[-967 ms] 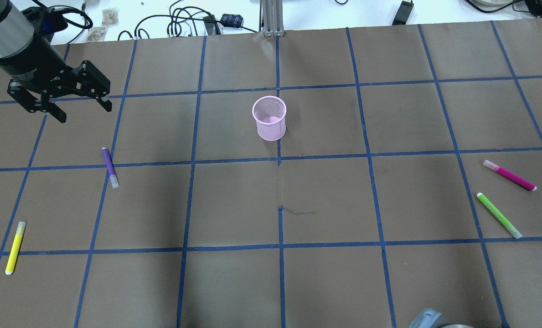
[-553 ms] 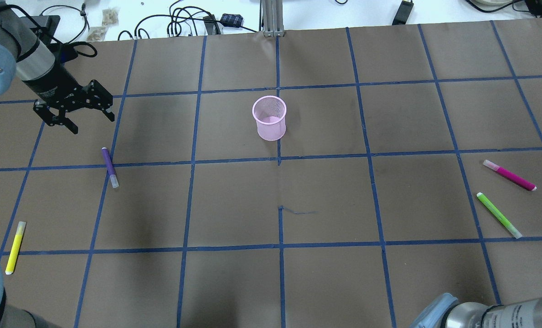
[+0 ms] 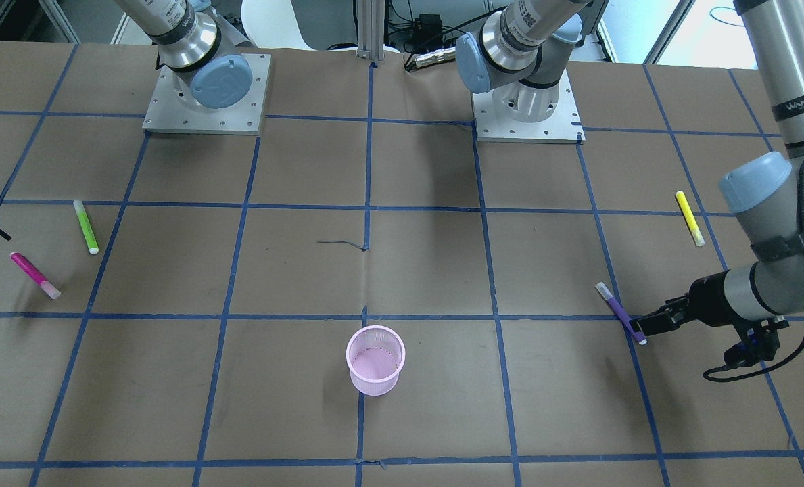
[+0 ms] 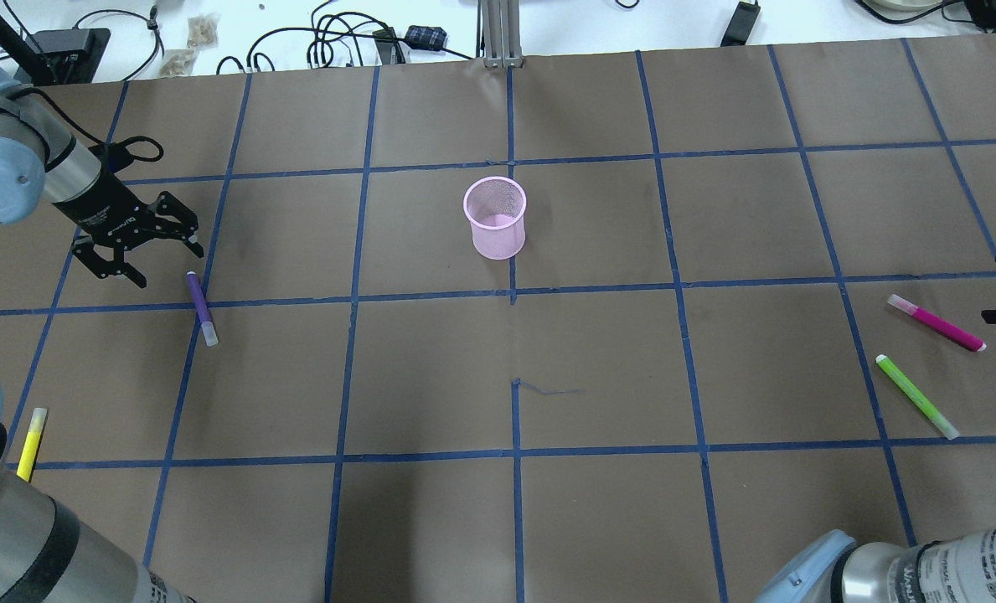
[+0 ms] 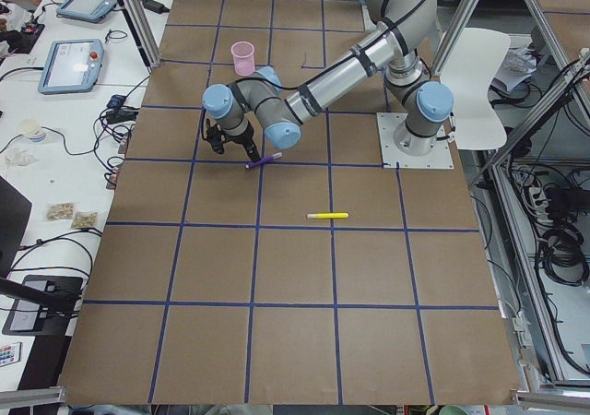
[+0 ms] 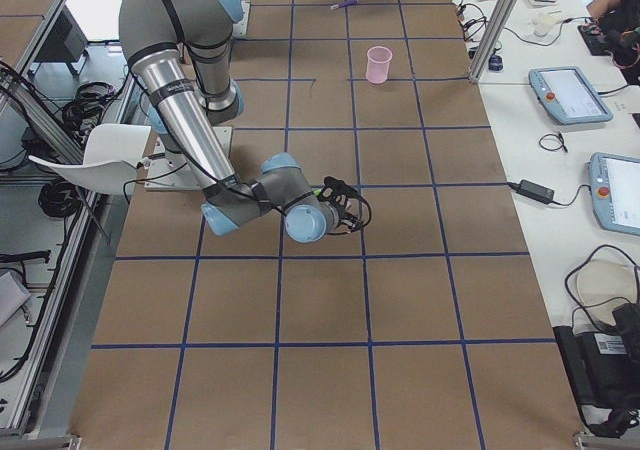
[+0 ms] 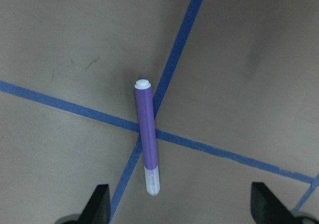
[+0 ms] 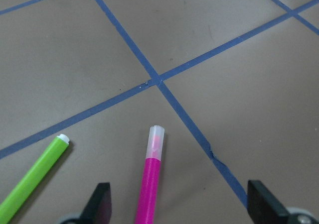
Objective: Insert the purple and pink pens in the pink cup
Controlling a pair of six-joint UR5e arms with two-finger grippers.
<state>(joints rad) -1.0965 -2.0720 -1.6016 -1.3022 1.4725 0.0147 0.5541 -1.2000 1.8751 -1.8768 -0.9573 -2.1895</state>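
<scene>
Where the bench (image 4: 598,368) lies nearest the robot, a yellow pen (image 4: 32,444) rests by the left edge, partly behind the left arm, and a green pen (image 4: 916,395) lies slantwise on the right side. Brown paper covers the bench, ruled into squares by blue tape (image 4: 514,452).

Just beyond the green pen lies the pink pen (image 4: 936,322), flat on the paper, its clear cap at the end toward the middle of the bench. The right jaws show at the right edge of the overhead view, spread wide and pinching nothing, just beside the pen's other end. In the right wrist view the pink pen runs up between the two fingertips (image 8: 99,204) without touching either, the green pen off to one side.

On the left side, a little farther out, the purple pen (image 4: 201,308) lies flat across a crossing of tape lines, clear cap toward the robot. The left jaws hang low just beside its far end, spread wide with nothing in them; whether a tip touches the pen I cannot tell.

Farther still, the pink cup (image 4: 495,218), a mesh one, stands upright on a tape line near the middle, well apart from both pens.

Beyond the bench's far edge, black cables (image 4: 338,46) lie on a white surface.
</scene>
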